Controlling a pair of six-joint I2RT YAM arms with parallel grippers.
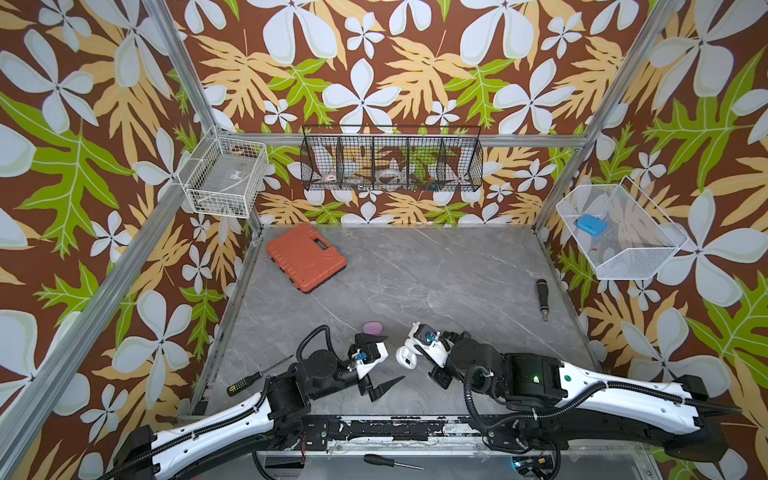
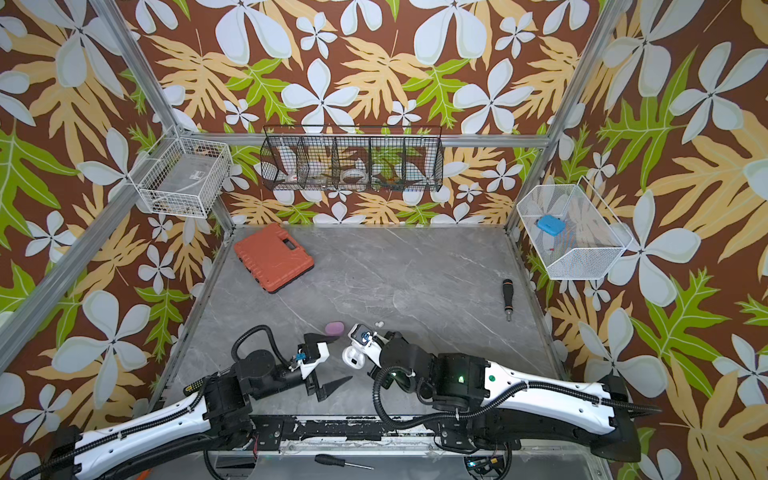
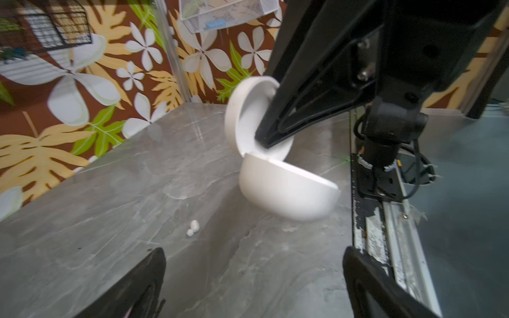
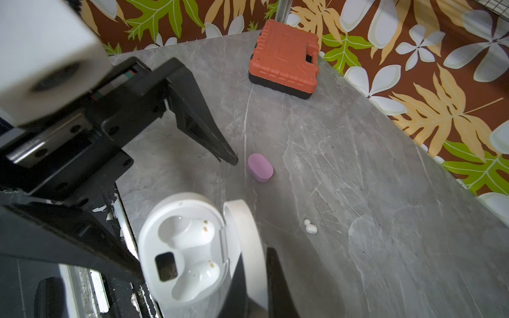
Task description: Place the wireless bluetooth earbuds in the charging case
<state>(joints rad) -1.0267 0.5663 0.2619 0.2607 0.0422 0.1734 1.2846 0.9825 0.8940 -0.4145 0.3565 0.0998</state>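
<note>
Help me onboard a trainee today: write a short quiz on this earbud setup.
1. True or false: the left gripper is open and holds nothing.
2. What do the fingers of the right gripper pinch? A) the raised lid of the white case; B) the pink case; C) the orange toolbox.
3. Fill in: the loose white earbud lies on the ___, outside the white case.

Key: 1 true; 2 A; 3 table.
</note>
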